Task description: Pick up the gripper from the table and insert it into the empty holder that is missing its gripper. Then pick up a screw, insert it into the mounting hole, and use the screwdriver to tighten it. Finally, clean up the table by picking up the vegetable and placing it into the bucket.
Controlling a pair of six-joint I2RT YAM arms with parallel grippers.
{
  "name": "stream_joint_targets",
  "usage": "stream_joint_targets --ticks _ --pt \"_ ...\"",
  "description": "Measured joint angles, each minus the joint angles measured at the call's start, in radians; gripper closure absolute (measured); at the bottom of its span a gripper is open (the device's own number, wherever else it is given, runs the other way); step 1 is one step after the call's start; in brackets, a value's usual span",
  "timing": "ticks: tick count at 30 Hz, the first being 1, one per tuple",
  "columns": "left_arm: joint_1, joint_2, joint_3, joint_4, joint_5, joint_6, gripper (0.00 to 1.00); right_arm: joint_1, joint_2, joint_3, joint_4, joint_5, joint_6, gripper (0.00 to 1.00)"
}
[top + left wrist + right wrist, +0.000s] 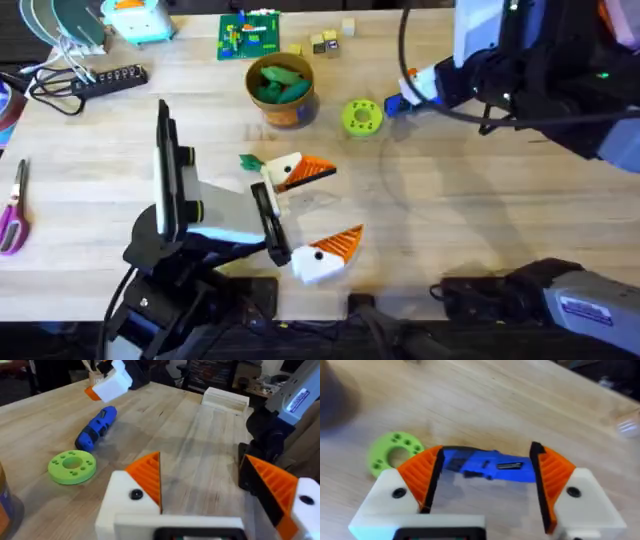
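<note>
The blue screwdriver [396, 101] lies on the table beside a lime-green disc [362, 116]. My right gripper [415, 82] hovers over it, open; in the right wrist view its orange pads [422, 475] flank the screwdriver [485, 466]. My left gripper [342, 203] is open wide over bare table. Both of its white fingers carry orange tips [147, 475], and a dark screw [136, 494] sits in each base. The empty holder and loose gripper are out of view. A small green vegetable [249, 160] lies beside the left gripper's far finger. The bucket [283, 108] holds green pieces.
A power strip [105, 80] with cables and scissors [14, 210] lie at the left. A green brick plate [250, 35] and small wooden blocks [325, 42] sit at the back. The table's right half is open wood.
</note>
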Motion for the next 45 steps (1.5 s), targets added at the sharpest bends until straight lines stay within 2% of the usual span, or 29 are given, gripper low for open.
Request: stream_joint_targets --ticks 5,9,11,15,18,22,25,29,36,39,45 --pt "0.000 0.000 0.000 0.005 -0.035 0.000 0.008 0.017 -0.015 0.000 -0.017 -0.080 0.237 0.010" --pt "0.000 0.000 0.014 -0.019 -0.161 -0.050 0.008 0.021 -0.015 0.000 -0.019 -0.154 0.336 0.010" --pt "0.000 0.001 0.051 -0.099 -0.258 -0.098 0.008 0.021 -0.015 0.000 -0.019 -0.180 0.362 0.011" --pt "0.000 0.034 0.203 -0.346 -0.459 -0.171 0.008 0.021 -0.015 0.000 -0.016 -0.209 0.389 0.011" --pt "0.000 0.118 0.369 -0.524 -0.616 -0.231 0.008 0.021 -0.015 0.000 -0.014 -0.217 0.400 0.010" --pt "0.000 0.297 0.571 -0.719 -0.744 -0.317 0.008 0.021 -0.015 0.000 -0.014 -0.225 0.404 0.010" --pt "0.000 0.466 0.697 -0.825 -0.785 -0.368 0.008 0.021 -0.015 0.000 -0.014 -0.225 0.407 0.010" --pt "0.000 0.662 0.799 -0.842 -0.784 -0.398 0.008 0.021 -0.015 0.000 -0.014 -0.225 0.407 0.010" --pt "0.000 0.845 0.818 -0.881 -0.784 -0.437 0.007 0.021 -0.015 0.000 -0.022 -0.225 0.407 0.010" --pt "0.016 0.920 0.818 -0.925 -0.808 -0.528 0.007 0.021 -0.015 0.000 -0.034 -0.226 0.407 0.010" --pt "0.108 1.100 0.818 -0.922 -0.849 -0.689 0.008 0.021 -0.015 0.000 -0.052 -0.229 0.407 0.010"
